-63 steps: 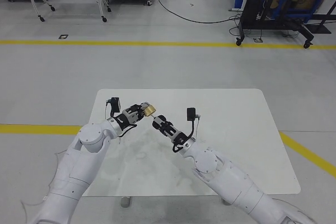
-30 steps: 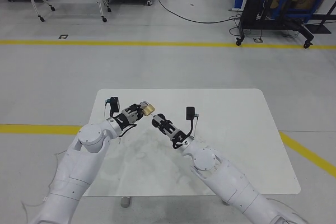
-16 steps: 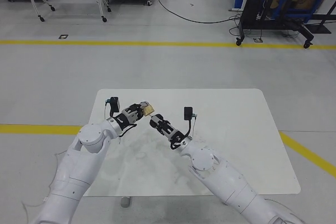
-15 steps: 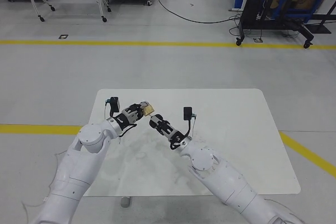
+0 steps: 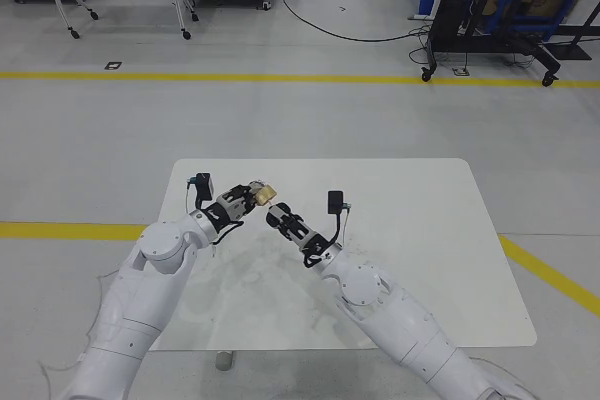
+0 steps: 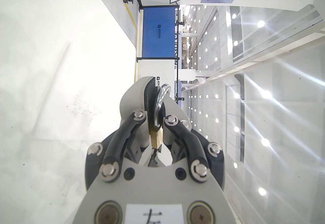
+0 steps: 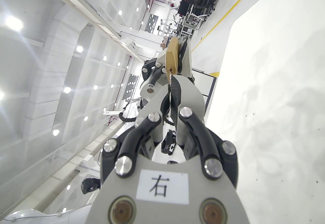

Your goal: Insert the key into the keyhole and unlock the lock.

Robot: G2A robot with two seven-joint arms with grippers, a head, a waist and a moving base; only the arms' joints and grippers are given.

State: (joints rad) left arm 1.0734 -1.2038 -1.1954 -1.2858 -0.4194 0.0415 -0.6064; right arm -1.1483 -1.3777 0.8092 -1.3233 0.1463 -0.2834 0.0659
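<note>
A brass padlock (image 5: 265, 193) with a steel shackle (image 6: 162, 96) is held above the white table (image 5: 420, 240), near its far left part. My left gripper (image 6: 161, 98) is shut on the padlock, whose shackle sits between the fingers. The padlock's keyhole end (image 7: 170, 71) faces my right gripper (image 7: 174, 81), which is shut on the key (image 7: 168, 90). The key's tip meets the keyhole; how deep it sits is hidden. In the top view my right gripper (image 5: 277, 213) is just to the near right of the padlock.
Both arms meet over the table's left half, and bare tabletop (image 5: 430, 280) stretches to the right. A yellow floor line (image 5: 40, 230) runs past the table's left edge. A dark equipment frame (image 5: 500, 40) stands far off at the back right.
My right gripper has crept toward the far left, closing the gap until the key reaches the padlock. The left arm and padlock have stayed put.
</note>
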